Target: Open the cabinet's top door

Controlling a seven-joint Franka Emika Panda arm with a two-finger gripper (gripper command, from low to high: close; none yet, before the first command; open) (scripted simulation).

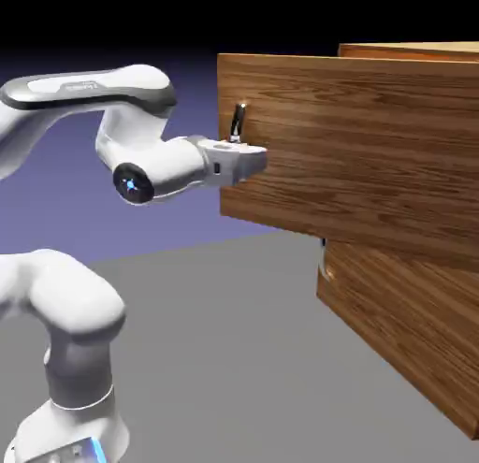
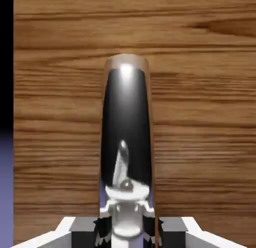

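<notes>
The cabinet is a big wood-grain box at the exterior view's right. Its top door stands swung out from the body, with the free edge toward the left. A small curved metal handle sits near that edge. My gripper reaches in from the left and is shut on the handle's lower part. In the hand view the dark shiny handle rises large between the jaws over the door's wood, and my gripper is closed around its base.
The lower panel sits set back below the top door, with a sliver of its handle showing under the door's bottom edge. Grey floor lies between the arm's base and the cabinet.
</notes>
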